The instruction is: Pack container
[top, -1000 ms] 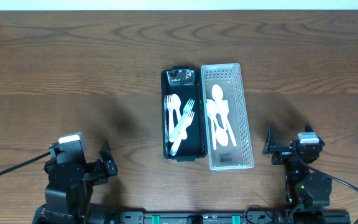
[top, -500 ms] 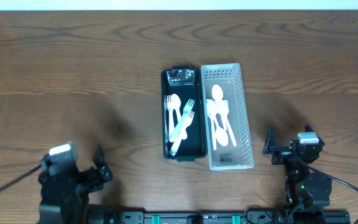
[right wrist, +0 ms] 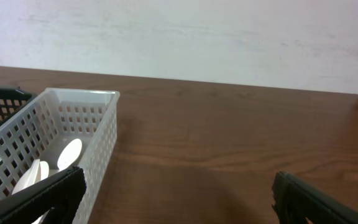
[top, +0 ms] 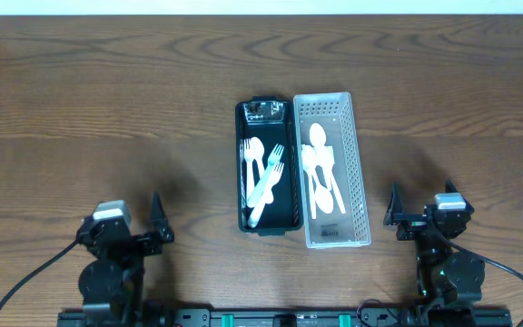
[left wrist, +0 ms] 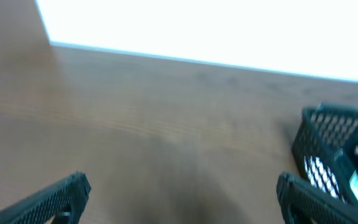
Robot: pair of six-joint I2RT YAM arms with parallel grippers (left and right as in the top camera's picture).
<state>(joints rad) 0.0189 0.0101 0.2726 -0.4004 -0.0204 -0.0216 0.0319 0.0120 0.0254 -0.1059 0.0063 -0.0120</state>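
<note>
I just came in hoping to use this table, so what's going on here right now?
Nothing is being handled at this moment. Both arms sit at the near edge of the table, with the left gripper and the right gripper open and empty. In the middle, a black basket holds white forks and at least one spoon. The white basket right beside it holds white spoons.

We read this as a robotics lab bench: bare wood-grain table [top: 107, 91], plain white wall [right wrist: 229, 37] behind it, black mounting rail [top: 271, 318] with green fittings along the near edge
</note>
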